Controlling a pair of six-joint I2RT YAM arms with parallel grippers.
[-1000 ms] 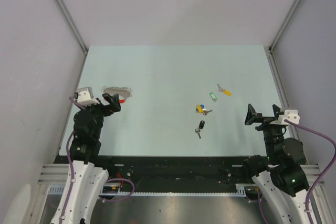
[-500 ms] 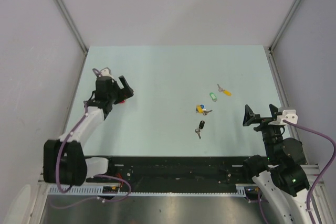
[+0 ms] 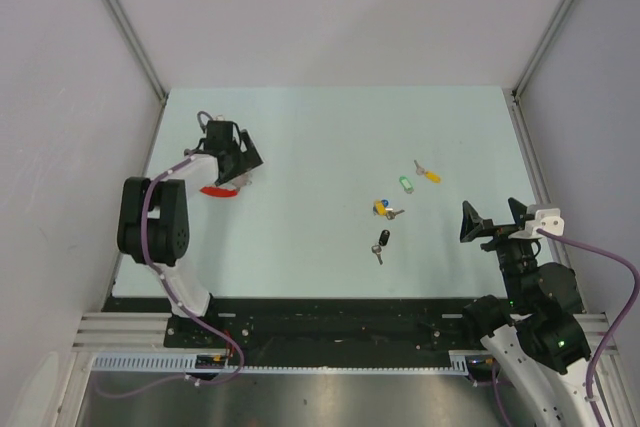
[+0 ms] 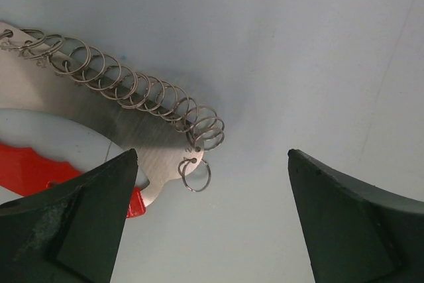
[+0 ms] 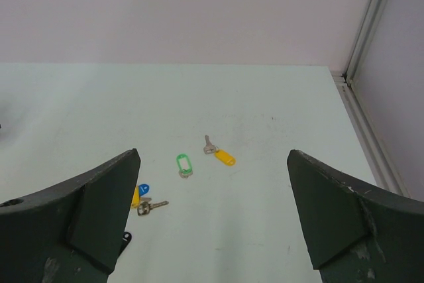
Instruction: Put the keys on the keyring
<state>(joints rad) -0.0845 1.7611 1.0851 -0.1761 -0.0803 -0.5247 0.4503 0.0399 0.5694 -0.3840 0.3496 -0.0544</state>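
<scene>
The keyring (image 3: 222,188) lies at the table's left: a flat metal plate with a row of small wire rings (image 4: 132,87) and a red tag (image 4: 33,170). My left gripper (image 3: 233,154) is open just above it, with the plate's ringed end between the fingers in the left wrist view (image 4: 212,183). Five keys lie mid-right: two yellow (image 3: 430,175), one green (image 3: 405,184), one blue and one black (image 3: 382,240). My right gripper (image 3: 495,222) is open and empty, right of the keys. Its wrist view shows both yellow keys (image 5: 222,155), the green key (image 5: 183,164), the blue key (image 5: 142,197) and the black key (image 5: 126,236).
Grey walls with metal corner posts (image 3: 120,22) enclose the pale table on three sides. The black rail with cables (image 3: 320,332) runs along the near edge.
My left arm has swung out from near its base and reached forward over the keyring. My right gripper has shifted slightly. The keys have not moved.
</scene>
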